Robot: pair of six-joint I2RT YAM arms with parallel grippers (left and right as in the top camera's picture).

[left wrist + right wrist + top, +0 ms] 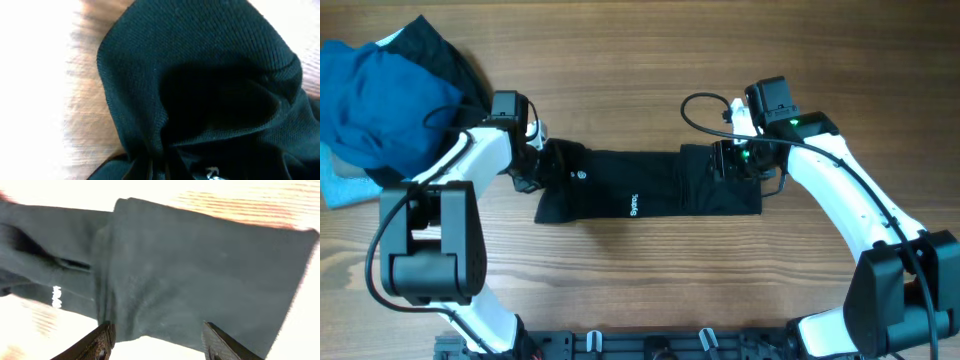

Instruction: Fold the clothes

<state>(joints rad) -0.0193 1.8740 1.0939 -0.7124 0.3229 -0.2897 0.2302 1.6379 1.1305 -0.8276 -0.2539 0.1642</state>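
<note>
The clothes (640, 190) lie as a long black strip across the middle of the table, with a small white logo (582, 177) and white lettering (631, 205) showing. At the strip's left end my left gripper (535, 160) is shut on the clothes. In the left wrist view the black fabric (210, 90) bunches down into the gripper (160, 172) at the bottom edge. My right gripper (725, 160) hovers over the folded right end. There its fingers stand open over the cloth (200, 270), with nothing between them (157, 327).
A bright blue garment (380, 100) is heaped at the back left, with a light blue cloth (345, 185) under it and more dark fabric (430, 45) behind. Bare wooden table (640, 280) lies in front of the strip. A black rack (670, 345) runs along the front edge.
</note>
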